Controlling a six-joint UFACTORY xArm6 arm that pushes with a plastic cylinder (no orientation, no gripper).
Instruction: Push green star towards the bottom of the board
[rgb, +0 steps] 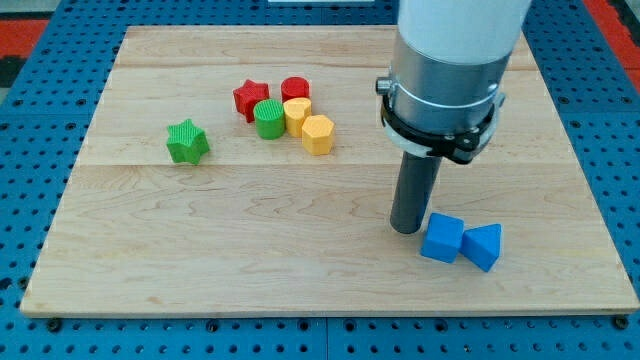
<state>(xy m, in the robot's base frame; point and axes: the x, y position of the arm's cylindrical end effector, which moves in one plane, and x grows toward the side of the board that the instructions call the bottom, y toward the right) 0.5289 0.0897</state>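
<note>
The green star lies on the wooden board at the view's left, alone. My tip touches the board at the view's right, far to the right of and below the green star. It stands just left of a blue cube. The rod hangs from a large grey and white arm body at the view's top right.
A cluster sits at the top centre: a red star, a red cylinder, a green cylinder, a yellow cylinder and a yellow hexagon block. A blue triangular block touches the blue cube's right side.
</note>
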